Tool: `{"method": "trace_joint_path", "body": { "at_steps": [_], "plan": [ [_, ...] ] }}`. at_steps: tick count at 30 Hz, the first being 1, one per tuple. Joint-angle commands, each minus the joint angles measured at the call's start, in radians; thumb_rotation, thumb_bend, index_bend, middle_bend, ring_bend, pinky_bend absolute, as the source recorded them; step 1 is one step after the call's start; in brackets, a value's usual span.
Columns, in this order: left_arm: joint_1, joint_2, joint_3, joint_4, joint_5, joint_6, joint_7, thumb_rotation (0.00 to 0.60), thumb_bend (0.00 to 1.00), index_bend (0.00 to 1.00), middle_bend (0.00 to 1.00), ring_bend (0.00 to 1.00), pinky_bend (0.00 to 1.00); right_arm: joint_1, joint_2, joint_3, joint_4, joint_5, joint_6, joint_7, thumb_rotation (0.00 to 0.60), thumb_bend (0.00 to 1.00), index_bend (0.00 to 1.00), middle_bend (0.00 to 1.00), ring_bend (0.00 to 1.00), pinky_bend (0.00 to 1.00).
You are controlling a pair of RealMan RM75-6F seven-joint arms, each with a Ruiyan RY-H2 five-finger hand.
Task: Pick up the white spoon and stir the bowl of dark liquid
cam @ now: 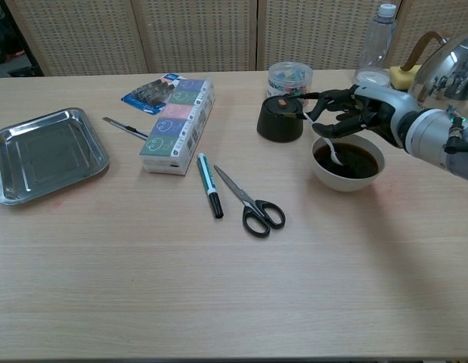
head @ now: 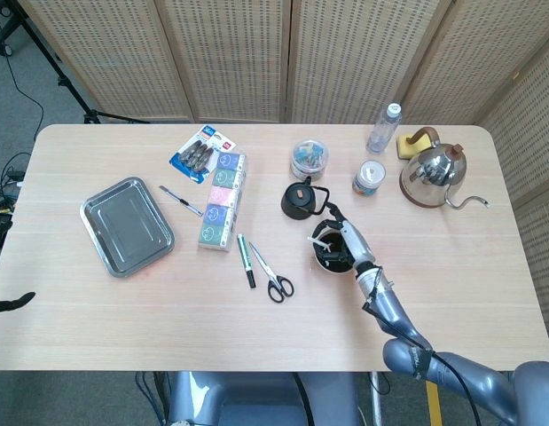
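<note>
A white bowl [cam: 347, 178] of dark liquid [cam: 354, 160] stands right of centre on the table; the head view shows the bowl [head: 333, 264] too. My right hand [cam: 353, 113] hovers over its far left rim and holds the white spoon [cam: 330, 148], whose tip dips into the liquid near the left side. In the head view my right hand [head: 346, 240] covers much of the bowl, and the spoon handle [head: 318, 241] sticks out to the left. My left hand is out of sight in the chest view only.
A small black teapot [cam: 282, 118] stands just left of the bowl, close to my fingers. Scissors [cam: 252, 204] and a marker [cam: 209, 184] lie in front. A steel kettle [cam: 449, 72], bottle [cam: 373, 41], jar [cam: 289, 76], tissue pack [cam: 176, 125] and metal tray [cam: 44, 153] lie around.
</note>
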Motion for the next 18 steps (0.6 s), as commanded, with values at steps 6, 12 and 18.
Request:
{"method": "trace_joint_path", "body": {
  "at_steps": [6,12,18],
  "plan": [
    [-0.003,-0.003,0.000,-0.002,0.000,-0.002,0.010,0.600,0.00,0.00,0.00,0.00,0.00,-0.035,0.055,-0.004,-0.023,-0.017,0.016,0.026,0.600,0.57,0.57,0.00,0.00,0.00],
    [-0.004,-0.007,0.002,-0.007,0.002,-0.001,0.023,0.600,0.00,0.00,0.00,0.00,0.00,-0.079,0.115,-0.045,-0.088,-0.063,0.036,0.037,0.600,0.57,0.57,0.00,0.00,0.00],
    [-0.005,-0.009,0.005,-0.011,0.006,0.000,0.034,0.600,0.00,0.00,0.00,0.00,0.00,-0.102,0.139,-0.072,-0.133,-0.088,0.045,0.050,0.600,0.57,0.57,0.00,0.00,0.00]
  ]
}}
